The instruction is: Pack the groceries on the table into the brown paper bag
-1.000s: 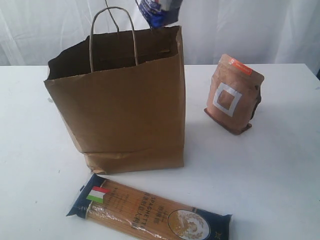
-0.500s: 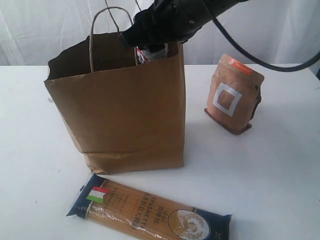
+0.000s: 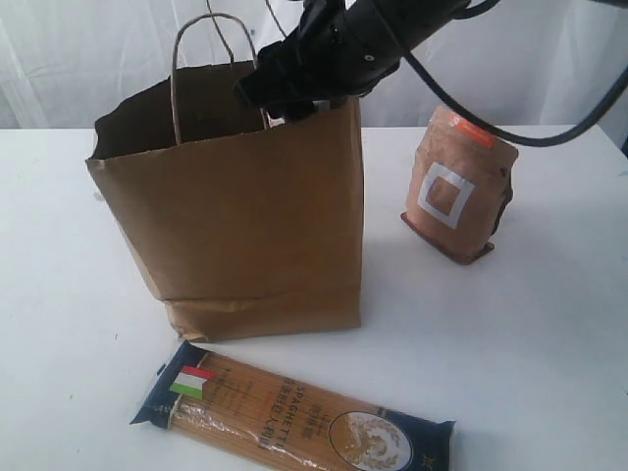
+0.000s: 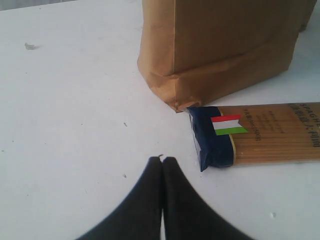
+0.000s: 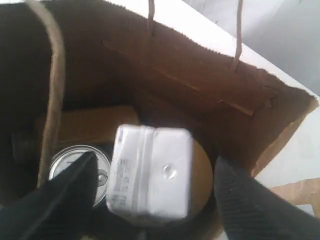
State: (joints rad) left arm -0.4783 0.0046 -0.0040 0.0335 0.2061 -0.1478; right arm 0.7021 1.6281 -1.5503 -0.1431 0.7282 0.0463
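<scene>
Outside the brown paper bag (image 3: 255,216), the long spaghetti packet (image 3: 294,417) and brown pouch (image 3: 456,186) await packing. Inside it, the right end effector (image 5: 155,162) has its jaws apart around the small white-purple carton (image 5: 150,175), which looks let go, so lifting clear comes next. The left end effector (image 4: 162,162), jaws together, hovers near the bag's base.

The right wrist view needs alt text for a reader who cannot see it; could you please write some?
Looking down into the open brown paper bag, the right gripper stands open, its black jaws either side of a small white carton, not touching it. Deeper in the bag lie a silver tin can and an olive-gold round lid.
</scene>
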